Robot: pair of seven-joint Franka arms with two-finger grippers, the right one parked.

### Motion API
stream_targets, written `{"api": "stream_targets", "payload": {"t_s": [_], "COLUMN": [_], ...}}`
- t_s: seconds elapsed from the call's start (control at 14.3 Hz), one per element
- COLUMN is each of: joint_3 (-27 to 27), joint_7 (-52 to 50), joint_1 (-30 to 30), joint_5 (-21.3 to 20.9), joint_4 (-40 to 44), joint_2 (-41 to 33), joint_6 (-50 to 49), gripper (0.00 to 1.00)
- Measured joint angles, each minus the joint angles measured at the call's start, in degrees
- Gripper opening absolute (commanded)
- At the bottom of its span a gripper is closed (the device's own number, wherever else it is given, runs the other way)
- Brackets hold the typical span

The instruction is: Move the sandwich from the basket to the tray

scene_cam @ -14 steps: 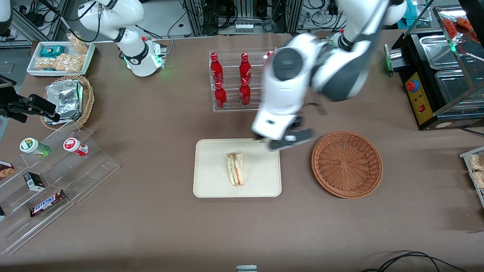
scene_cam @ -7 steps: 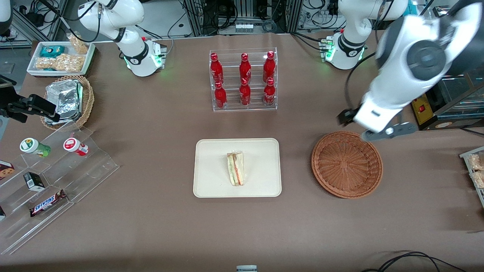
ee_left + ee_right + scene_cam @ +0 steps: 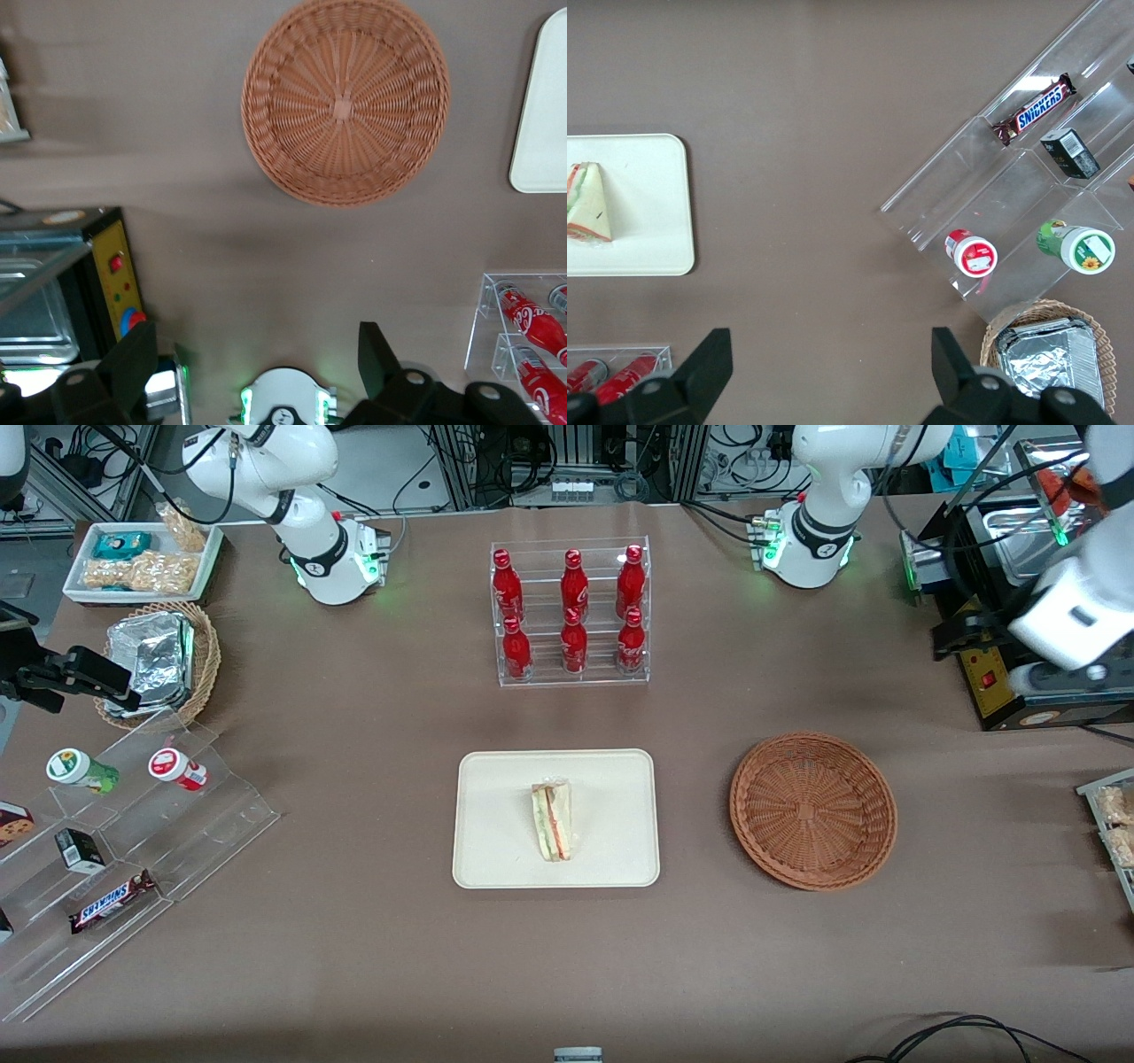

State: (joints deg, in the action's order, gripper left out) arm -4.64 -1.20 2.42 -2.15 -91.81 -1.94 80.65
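Sandwich lies flat on the tray, centre of the front view, lower middle of frame. Basket sits empty beside the tray, right of centre, not touching it. Task looks done; nothing left but parking the arm, by my read. Gripper is high up at the right edge of the front view, well apart from the basket, fingers spread and holding nothing. Red bottles in a rack at upper middle.
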Motion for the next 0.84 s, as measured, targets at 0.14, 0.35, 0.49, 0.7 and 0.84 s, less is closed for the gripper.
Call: {"api": "stream_targets", "payload": {"t_s": [0.14,0.35,0.49,0.7,0.84], "joint_3": [0.34,3.38,4.77,5.03,5.16], "joint_7": [0.3,0.34,0.34,-0.17,-1.14], "joint_1": [0.23,0.26,0.26,-1.62,-3.28], "joint_5": [0.01,1.32,2.94,3.22,3.21], "joint_4": [2.34,4.84,5.24,5.24,5.31], "joint_2": [-0.01,0.04,0.14,0.21,0.2], "joint_6": [0.03,0.21,0.13,-0.65,-1.69], "gripper": [1.0,1.0,1.0,1.0,1.0]}}
